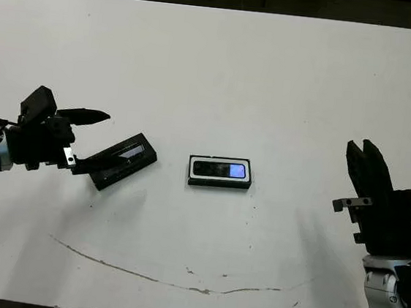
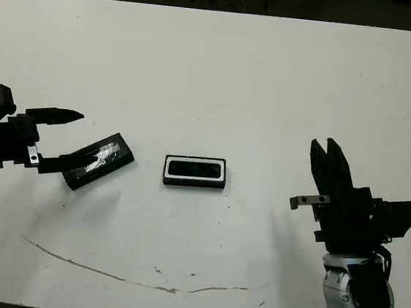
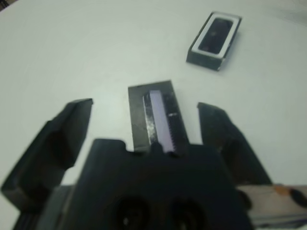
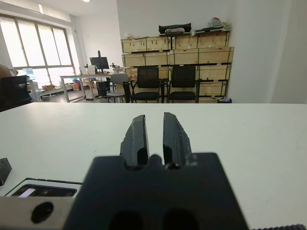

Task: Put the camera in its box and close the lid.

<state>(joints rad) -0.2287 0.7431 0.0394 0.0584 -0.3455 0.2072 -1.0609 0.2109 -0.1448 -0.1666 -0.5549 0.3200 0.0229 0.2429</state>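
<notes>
The camera (image 1: 219,169) already lies in the box (image 1: 219,183) at the middle of the bench (image 1: 222,67); the box's long axis runs left to right. The lid (image 1: 124,161) lies well apart on the robot's left, long axis slanting toward the box, its near end between the spread fingers of the left gripper (image 1: 89,139), which grips nothing; the right gripper (image 1: 365,155), fingers nearly together and empty, stands far off, so the left arm is nearer.

Camera (image 1: 219,169) in box (image 1: 219,183), lid (image 1: 125,159) left
</notes>
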